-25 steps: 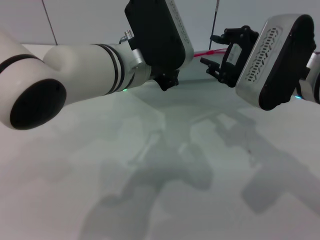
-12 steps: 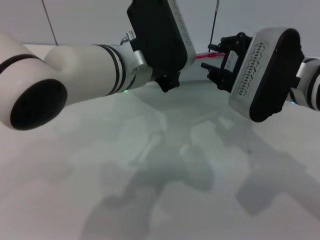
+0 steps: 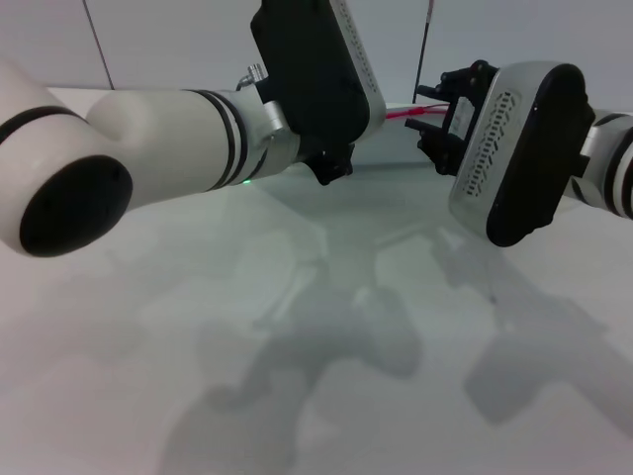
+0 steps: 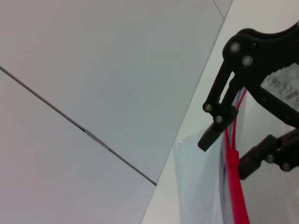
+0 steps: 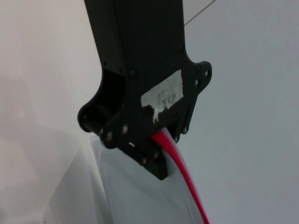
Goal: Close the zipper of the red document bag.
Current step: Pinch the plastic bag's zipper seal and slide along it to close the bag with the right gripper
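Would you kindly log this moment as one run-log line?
left gripper: shut on zipper | right gripper: open, straddling zipper near slider | red document bag: held at red edge | zip: not yet closed

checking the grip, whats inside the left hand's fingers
The red zipper edge of the bag runs into the left hand. The exact contact is hidden. The right hand straddles the zipper farther along.
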`<state>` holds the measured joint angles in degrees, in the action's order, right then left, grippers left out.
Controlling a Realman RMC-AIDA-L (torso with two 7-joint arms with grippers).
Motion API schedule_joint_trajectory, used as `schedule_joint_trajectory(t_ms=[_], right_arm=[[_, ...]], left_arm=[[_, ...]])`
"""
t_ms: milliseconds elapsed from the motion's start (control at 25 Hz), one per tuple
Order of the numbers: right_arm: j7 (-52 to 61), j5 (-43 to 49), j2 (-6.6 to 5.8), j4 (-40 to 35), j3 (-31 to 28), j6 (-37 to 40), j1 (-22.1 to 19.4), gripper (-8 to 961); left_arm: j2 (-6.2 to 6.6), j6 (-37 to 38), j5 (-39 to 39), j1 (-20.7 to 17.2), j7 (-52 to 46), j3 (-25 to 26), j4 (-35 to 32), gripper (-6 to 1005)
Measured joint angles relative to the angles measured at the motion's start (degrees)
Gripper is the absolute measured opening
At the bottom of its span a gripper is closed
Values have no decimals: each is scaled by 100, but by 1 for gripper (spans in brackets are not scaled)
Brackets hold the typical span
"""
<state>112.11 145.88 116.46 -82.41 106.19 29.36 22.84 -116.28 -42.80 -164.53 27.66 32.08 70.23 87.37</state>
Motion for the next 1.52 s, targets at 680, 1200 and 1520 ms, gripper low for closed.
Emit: schedule_joint_trajectory(t_ms=[680,1200,1520], right_arm=[[13,28,0,-29,203,-74,1,219],[137,26,-8,27,230,-140,60,125],[137,28,-1,94,210,-143,64,90]], left_arm=[[0,-3,0,3,0,23,0,62],[0,8,9,7,0,6,-1,63],[0,29,9,-9,0,-10,3,63]])
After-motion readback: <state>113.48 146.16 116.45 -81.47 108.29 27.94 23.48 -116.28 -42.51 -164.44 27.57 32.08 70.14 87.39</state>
